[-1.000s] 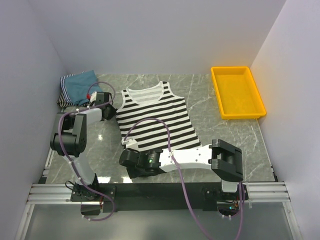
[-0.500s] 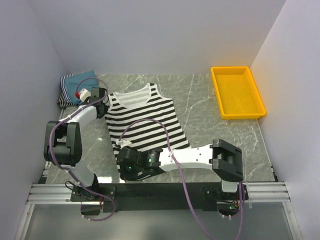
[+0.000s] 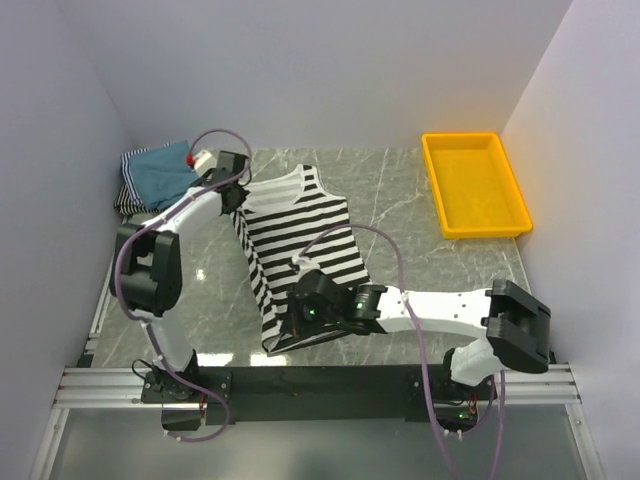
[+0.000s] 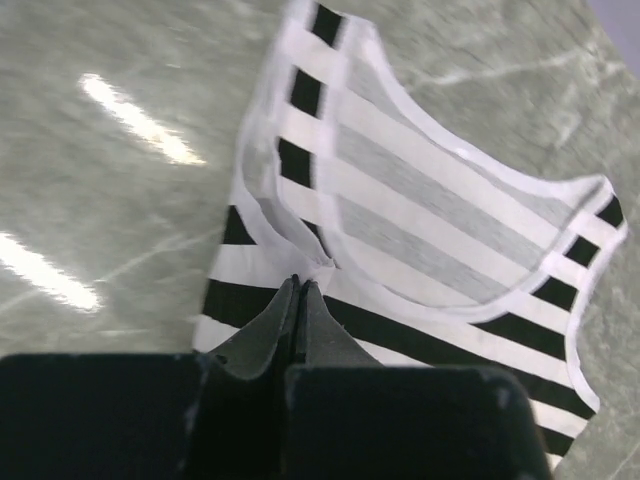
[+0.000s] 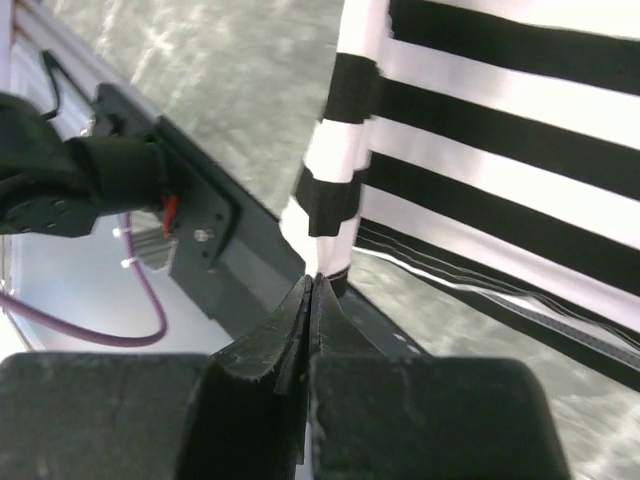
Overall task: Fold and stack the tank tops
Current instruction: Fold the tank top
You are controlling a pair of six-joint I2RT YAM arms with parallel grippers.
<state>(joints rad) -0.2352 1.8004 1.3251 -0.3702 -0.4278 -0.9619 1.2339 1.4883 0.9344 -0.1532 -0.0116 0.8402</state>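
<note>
The black-and-white striped tank top (image 3: 300, 240) hangs stretched between my two grippers, its left side lifted off the marble table (image 3: 420, 210). My left gripper (image 3: 236, 192) is shut on its shoulder strap by the armhole (image 4: 300, 270). My right gripper (image 3: 300, 322) is shut on the bottom hem corner (image 5: 325, 262) near the table's front edge. The teal-blue tank top (image 3: 160, 172) lies on folded finely striped tops (image 3: 128, 196) at the back left corner.
A yellow plastic tray (image 3: 474, 184) stands at the back right. White walls close in the left, back and right sides. The metal rail (image 3: 300, 385) with both arm bases runs along the near edge; the left arm's base shows in the right wrist view (image 5: 90, 180).
Both grippers have lifted and swung the striped top: the left one moved toward the back and right, the right one moved right. The top now hangs narrower, its left edge raised.
</note>
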